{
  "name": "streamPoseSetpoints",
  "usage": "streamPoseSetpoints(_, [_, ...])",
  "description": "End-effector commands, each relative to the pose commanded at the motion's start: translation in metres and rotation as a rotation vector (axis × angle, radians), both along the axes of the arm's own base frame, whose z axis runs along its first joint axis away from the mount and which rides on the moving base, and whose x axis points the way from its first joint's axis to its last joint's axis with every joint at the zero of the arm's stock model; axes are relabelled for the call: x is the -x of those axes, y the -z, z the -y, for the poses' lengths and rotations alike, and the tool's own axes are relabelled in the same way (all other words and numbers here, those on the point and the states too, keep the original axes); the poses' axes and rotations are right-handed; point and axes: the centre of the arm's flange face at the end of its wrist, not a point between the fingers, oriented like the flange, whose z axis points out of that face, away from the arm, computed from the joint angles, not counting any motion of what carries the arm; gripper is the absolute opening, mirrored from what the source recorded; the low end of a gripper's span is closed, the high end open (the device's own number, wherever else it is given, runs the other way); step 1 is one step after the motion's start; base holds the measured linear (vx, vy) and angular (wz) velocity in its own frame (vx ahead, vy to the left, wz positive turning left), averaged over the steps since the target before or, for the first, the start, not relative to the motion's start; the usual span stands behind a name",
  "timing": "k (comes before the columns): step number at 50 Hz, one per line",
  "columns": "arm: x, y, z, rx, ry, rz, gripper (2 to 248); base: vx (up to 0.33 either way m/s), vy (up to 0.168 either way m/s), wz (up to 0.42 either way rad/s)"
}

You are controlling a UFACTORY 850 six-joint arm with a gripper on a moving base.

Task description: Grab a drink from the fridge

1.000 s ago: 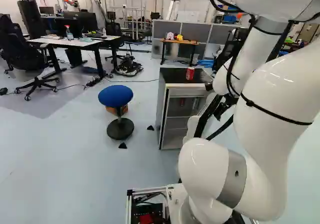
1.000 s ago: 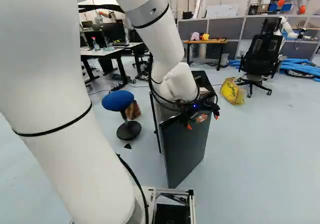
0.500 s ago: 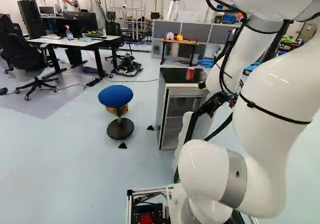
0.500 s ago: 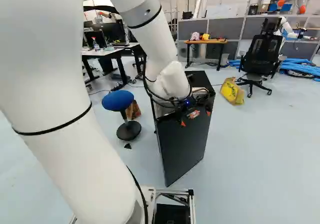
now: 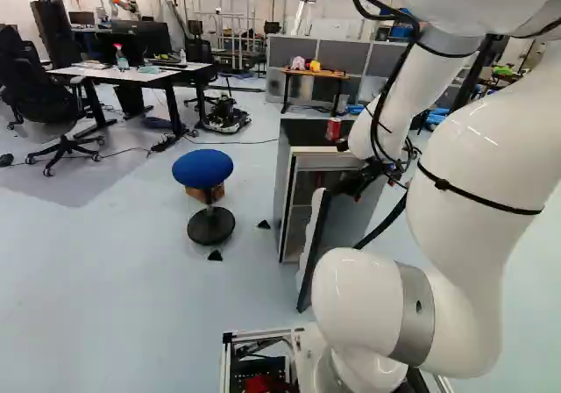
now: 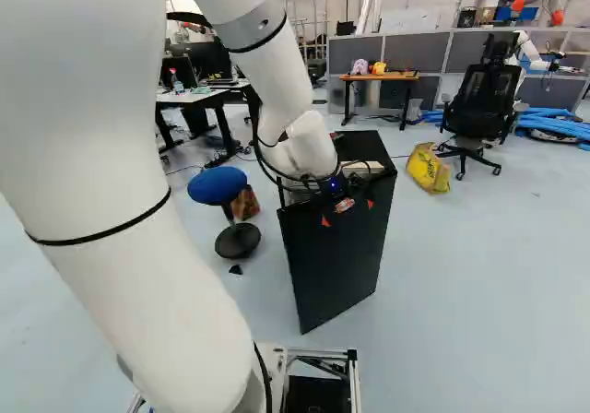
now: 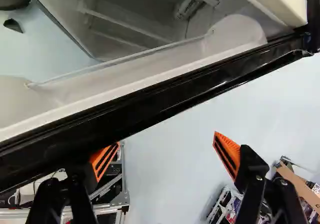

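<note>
The fridge door (image 6: 334, 265) has swung partway toward closed beside the gripper (image 6: 348, 212), whose 2 fingers stand wide apart, holding nothing.

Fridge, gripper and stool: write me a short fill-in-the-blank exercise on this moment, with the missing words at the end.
The door of the fridge is not shut but ____.
The can standing on top of the fridge is coloured ____.
With its fingers spread apart in the wrist view, the gripper is gripping ____.
The seat of the stool to the left of the fridge in the left base view is coloured ____.

Missing words, in order: open; red; nothing; blue.
</note>
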Motion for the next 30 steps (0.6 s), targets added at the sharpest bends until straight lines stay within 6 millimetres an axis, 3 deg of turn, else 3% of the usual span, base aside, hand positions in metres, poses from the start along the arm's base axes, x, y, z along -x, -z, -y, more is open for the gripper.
streamPoseSetpoints(30, [-0.026,0.001,-0.028,-0.074,0.051,0.035,247,0.0,0.0,0.0])
